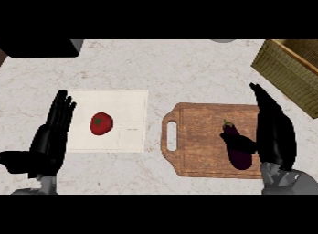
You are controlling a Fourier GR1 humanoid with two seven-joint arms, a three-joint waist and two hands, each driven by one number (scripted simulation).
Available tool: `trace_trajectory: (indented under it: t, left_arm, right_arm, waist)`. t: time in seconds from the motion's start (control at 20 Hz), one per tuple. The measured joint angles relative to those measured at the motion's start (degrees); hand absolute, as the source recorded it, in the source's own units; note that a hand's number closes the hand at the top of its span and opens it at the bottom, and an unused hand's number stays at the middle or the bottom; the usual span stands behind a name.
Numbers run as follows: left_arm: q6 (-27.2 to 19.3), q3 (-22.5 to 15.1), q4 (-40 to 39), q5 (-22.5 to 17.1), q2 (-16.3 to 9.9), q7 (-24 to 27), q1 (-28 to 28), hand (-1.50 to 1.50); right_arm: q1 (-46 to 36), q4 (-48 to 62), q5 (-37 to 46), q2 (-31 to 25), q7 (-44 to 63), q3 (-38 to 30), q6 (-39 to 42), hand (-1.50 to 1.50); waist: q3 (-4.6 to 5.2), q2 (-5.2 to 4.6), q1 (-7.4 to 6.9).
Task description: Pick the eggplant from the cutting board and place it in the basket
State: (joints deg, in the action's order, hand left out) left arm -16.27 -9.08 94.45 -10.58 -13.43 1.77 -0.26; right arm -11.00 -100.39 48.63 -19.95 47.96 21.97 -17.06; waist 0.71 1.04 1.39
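eggplant [237, 145]: one, lying on the cutting board [195, 137], right part.
basket [298, 73]: one, cut off at upper right.
tomato [101, 123]: one, on white mat [124, 109].
right hand [275, 132]: fingers straight, beside eggplant; thumb contact unclear.
left hand [50, 135]: open, holding nothing, on the bench [175, 68].

one eggplant [237, 145], one tomato [101, 123], one cutting board [195, 137], one basket [298, 73], two hands

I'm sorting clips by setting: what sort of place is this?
Most likely a kitchen counter: a pale marble-look countertop with a dark purple eggplant on a brown wooden cutting board and a woven wicker basket.
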Motion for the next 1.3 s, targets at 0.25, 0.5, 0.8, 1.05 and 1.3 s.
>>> trace_trajectory:
  t: [0.25, 0.5, 0.8, 1.05, 1.3]
  left_arm:
    - [-0.3, 0.0, 0.2, 0.2, 0.2, -0.5, -0.6, 0.0]
    - [-0.3, -0.6, 0.0, 0.7, 0.8, 0.0, -0.9, 0.0]
    - [-0.1, -0.5, -0.1, 0.8, 1.0, -0.2, -1.5, 0.0]
    - [-0.3, -0.5, 0.0, 0.7, 1.3, -1.0, -1.6, 0.0]
    - [-0.5, -0.1, 0.4, 0.9, 1.2, -1.4, -2.0, 0.0]
  right_arm:
    - [-4.2, -3.9, 0.7, -3.0, 11.7, 1.0, 17.7, -1.5]
    - [-9.5, -7.3, -6.0, -0.5, 16.9, 0.4, 29.4, -1.5]
    - [-14.7, -7.0, -11.2, 3.4, 20.3, -1.3, 34.6, -1.5]
    - [-16.5, -3.7, -11.4, 3.6, 20.8, -2.2, 38.2, -1.5]
    - [-15.8, -2.3, -10.7, 4.1, 21.3, -3.1, 40.7, -1.5]
  waist:
    - [0.0, 0.02, -0.21]
    - [-0.16, -0.27, -0.95]
    - [-0.33, -0.52, -1.37]
    - [-0.38, -0.57, -1.25]
    - [-0.47, -0.57, -0.98]
